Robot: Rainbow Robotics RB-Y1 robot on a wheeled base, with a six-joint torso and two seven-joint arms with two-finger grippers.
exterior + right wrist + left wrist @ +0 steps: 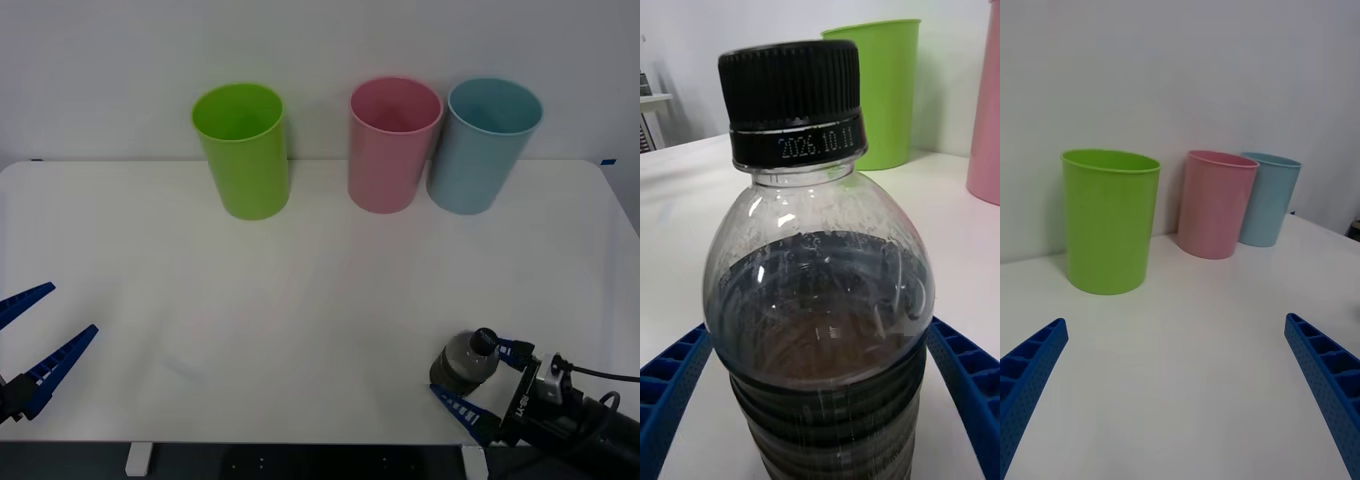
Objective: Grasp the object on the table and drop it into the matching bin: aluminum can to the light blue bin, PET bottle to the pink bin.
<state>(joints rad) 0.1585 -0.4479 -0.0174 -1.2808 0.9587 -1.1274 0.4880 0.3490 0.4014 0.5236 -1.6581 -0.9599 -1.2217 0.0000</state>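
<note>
The PET bottle [463, 362], small and clear with dark liquid and a black screw cap, stands upright at the table's front right. My right gripper [468, 368] is open around it, one blue finger on each side of its body. In the right wrist view the bottle [816, 300] stands between the fingers [670, 382], whose inner faces sit right at its sides. The pink bin [392, 143] and the light blue bin [483, 143] stand side by side at the back right. My left gripper [72, 310] hangs open at the front left.
A lime green bin [243, 148] stands at the back, left of the pink one. The white table [300, 300] is bare between the bins and the grippers. In the left wrist view the green bin [1110, 219], pink bin [1216, 202] and light blue bin [1268, 198] line up ahead.
</note>
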